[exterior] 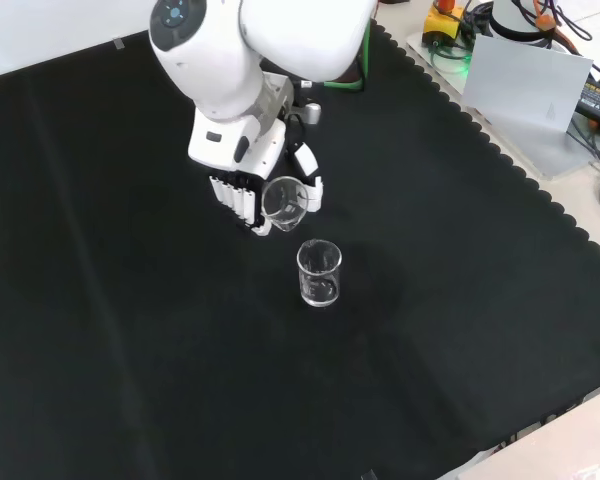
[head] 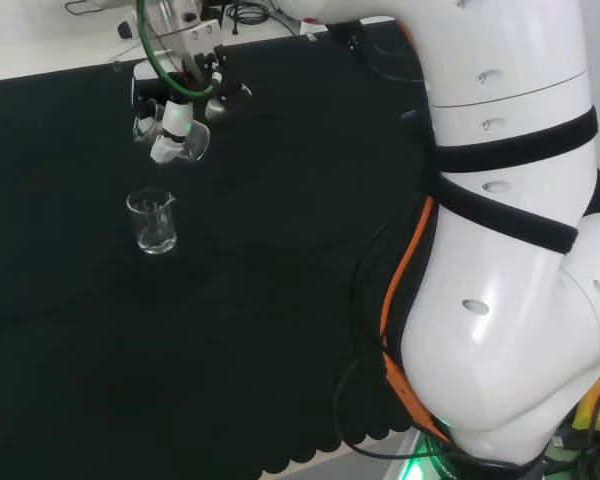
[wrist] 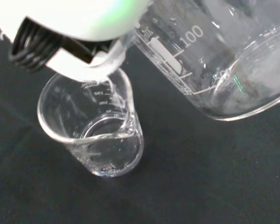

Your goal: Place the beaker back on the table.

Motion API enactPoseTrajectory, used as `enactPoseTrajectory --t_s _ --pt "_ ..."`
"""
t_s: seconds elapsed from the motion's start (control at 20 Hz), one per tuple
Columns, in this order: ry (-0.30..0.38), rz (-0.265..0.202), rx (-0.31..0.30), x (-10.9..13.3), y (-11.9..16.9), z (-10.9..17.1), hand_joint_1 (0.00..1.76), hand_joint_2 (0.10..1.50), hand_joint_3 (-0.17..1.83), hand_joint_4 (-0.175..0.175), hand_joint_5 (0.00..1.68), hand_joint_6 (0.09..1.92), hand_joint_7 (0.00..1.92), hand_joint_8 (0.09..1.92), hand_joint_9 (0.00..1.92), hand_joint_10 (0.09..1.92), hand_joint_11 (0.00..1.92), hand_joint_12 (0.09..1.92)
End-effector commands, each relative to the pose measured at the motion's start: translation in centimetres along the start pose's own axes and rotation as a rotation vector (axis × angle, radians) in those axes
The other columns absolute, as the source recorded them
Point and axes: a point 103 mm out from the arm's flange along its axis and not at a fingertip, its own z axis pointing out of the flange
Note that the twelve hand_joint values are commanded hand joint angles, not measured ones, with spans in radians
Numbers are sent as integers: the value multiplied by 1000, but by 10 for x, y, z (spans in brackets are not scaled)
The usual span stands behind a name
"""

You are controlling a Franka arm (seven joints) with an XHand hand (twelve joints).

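My hand [exterior: 242, 190] hangs over the black cloth, fingers and thumb curled round a clear glass beaker [exterior: 283, 201] that is tilted, its mouth tipped up and sideways. In the head view the hand [head: 172, 125] holds the same tilted beaker [head: 192, 143] up above the bench. A second clear beaker [exterior: 319, 273] stands upright on the cloth just below and in front of the held one, apart from it. In the wrist view the held beaker [wrist: 214, 60] is close and large, and the standing beaker [wrist: 95, 133] shows a little clear liquid at its bottom.
The black cloth [exterior: 120, 330] stretches wide around the standing beaker [head: 153, 222]. The arm's white links [head: 510, 230] take up the head view's right side. A grey panel and cables [exterior: 535, 85] lie off the cloth at the front view's top right.
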Motion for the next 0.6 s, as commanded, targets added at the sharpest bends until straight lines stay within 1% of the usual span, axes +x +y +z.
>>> enactPoseTrajectory --t_s 0.05,0.25,0.6 --pt "55 -5 -59 -22 8 1 1301 553 948 -175 1140 1018 1205 987 1451 925 1167 817" --pt "82 -16 -105 -36 14 -1 1302 554 947 -175 1139 1018 1204 988 1451 925 1167 817" --pt "140 -45 -165 -59 28 -1 1301 555 946 -175 1138 1019 1204 989 1448 926 1165 818"
